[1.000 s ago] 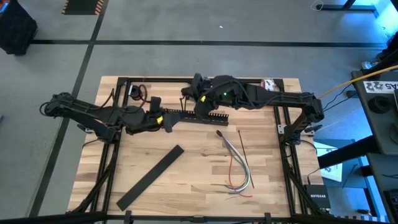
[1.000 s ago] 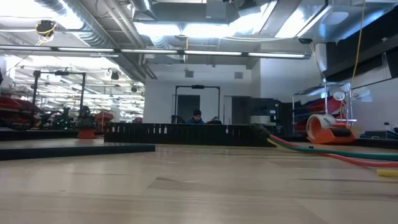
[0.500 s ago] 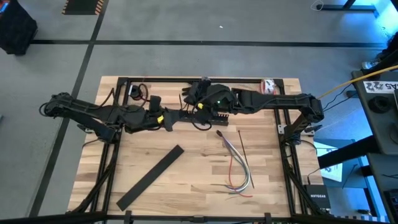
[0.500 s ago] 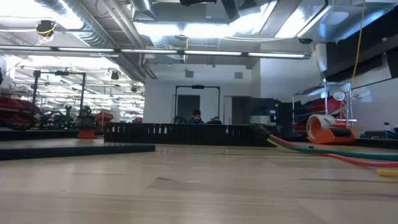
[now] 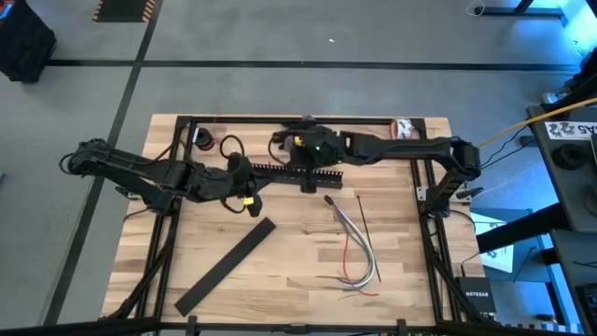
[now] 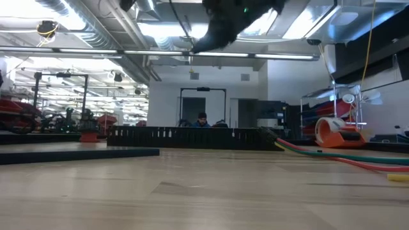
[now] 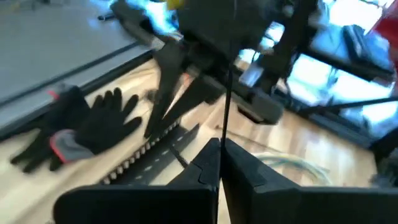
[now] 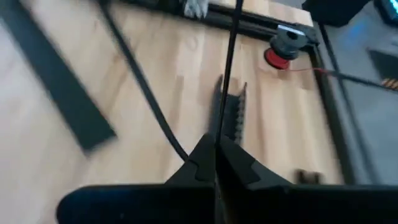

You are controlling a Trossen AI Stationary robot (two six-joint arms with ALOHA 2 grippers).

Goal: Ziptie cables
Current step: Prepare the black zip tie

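Observation:
The cables point(image 5: 359, 247), grey, white and red, lie curved on the right half of the table. The ziptie point(image 5: 364, 217) lies straight beside them. My left gripper point(image 5: 250, 199) hangs just near of the left end of the comb-slotted bar point(image 5: 294, 171), and its fingers are shut point(image 7: 221, 149). My right gripper point(image 5: 306, 182) hovers over the bar's middle, also shut point(image 8: 216, 146), and is high above the table in the low view point(image 6: 217, 29). In both wrist views a thin dark line rises from between the fingertips. I cannot tell what it is.
A flat black strip point(image 5: 226, 266) lies slantwise on the near left. A red spool point(image 5: 201, 142) sits at the far left and a black glove point(image 7: 81, 124) near the middle of the far edge. Bare wood lies between the strip and the cables.
My left gripper has drawn back from the comb bar's left end toward the near edge. My right arm has shifted a little toward the table's left and come down, so it now shows at the top of the low view. The bar, cables and ziptie lie as before.

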